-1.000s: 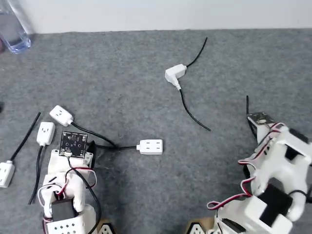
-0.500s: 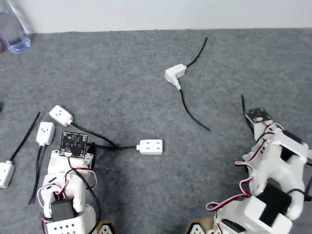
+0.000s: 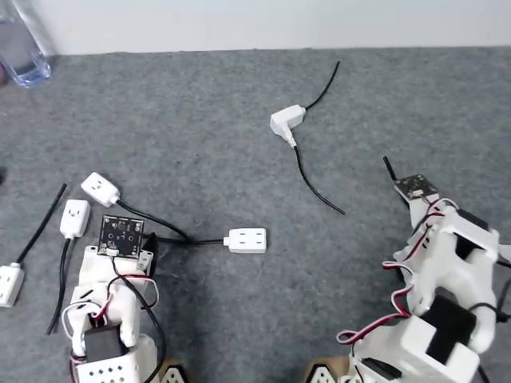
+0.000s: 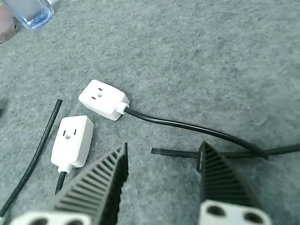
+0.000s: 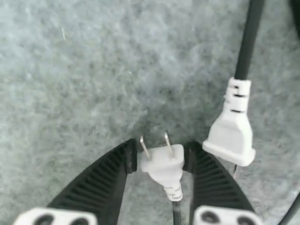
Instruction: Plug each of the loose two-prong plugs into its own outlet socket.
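**Right gripper** point(image 5: 161, 153): jaws closed on a white two-prong plug point(image 5: 161, 164), gripped across its body. The prongs point away from the wrist and the cord trails back between the jaws. It sits low over the grey carpet point(image 5: 70, 70) at the right of the table; contact with the carpet cannot be told.

**Second plug** point(image 5: 231, 136): white, straight, black cord attached. It lies loose just beside the held one.

**Joined pair** point(image 3: 287, 121): white plug seated in a socket, toward the far centre, with black cord running off each end.

**Left gripper** point(image 4: 164, 152): jaws open, nothing between them, over a black cord point(image 4: 187, 126).

**Sockets:**
- Near socket point(image 4: 71, 139), far socket point(image 4: 102, 99) and edge socket point(image 3: 8, 285), all at the left.
- Triple socket point(image 3: 246, 240), at centre.
- No plug shows in any of them.

**Step in hand:** another plug picked up, not yet seated. One insertion looks done, at the far centre.

**Next move, as judged:**
- Carry the held plug across to a free socket; the triple one is nearest.
- Turn the wrist so the prongs meet the slots squarely.
- The sockets lie loose, so the left gripper probably has to pin the chosen one against sliding.
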Robot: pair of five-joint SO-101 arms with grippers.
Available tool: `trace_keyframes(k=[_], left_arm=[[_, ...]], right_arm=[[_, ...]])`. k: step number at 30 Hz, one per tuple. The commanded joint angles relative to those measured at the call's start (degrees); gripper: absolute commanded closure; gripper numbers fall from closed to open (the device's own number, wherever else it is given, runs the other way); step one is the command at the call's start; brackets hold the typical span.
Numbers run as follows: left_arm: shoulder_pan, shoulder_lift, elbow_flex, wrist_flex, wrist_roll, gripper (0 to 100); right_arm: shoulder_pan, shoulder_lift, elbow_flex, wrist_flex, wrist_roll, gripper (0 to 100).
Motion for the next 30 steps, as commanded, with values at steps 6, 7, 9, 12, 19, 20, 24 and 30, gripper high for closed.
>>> trace_keyframes(k=[6,7,9,12,19,20,24,30], left_arm=[[0.35,-0.79,-0.31,0.09,-0.44,77],[0.35,-0.79,-0.31,0.09,-0.44,77],[0.35,-0.79,-0.31,0.09,-0.44,77],[0.35,-0.79,-0.31,0.18,-0.44,77],[0.35,-0.79,-0.31,0.18,-0.44,77],[0.35,-0.79,-0.31,0.09,-0.44,77],[0.35,-0.79,-0.31,0.09,-0.44,77],[0.35,-0.79,-0.31,0.09,-0.44,77]], right_arm=[[0.40,-6.02,1.41,7.96,4.57,82.9],[0.40,-5.85,1.67,7.96,4.57,82.9],[0.40,-5.05,2.55,7.08,5.19,82.9],[0.40,-3.21,3.78,4.26,6.51,82.9],[0.48,1.80,3.87,0.66,6.68,82.9],[0.48,2.07,3.78,0.66,6.68,82.8],[1.36,2.33,3.87,1.01,9.14,82.8],[6.55,2.68,3.87,-4.44,9.41,82.9]])
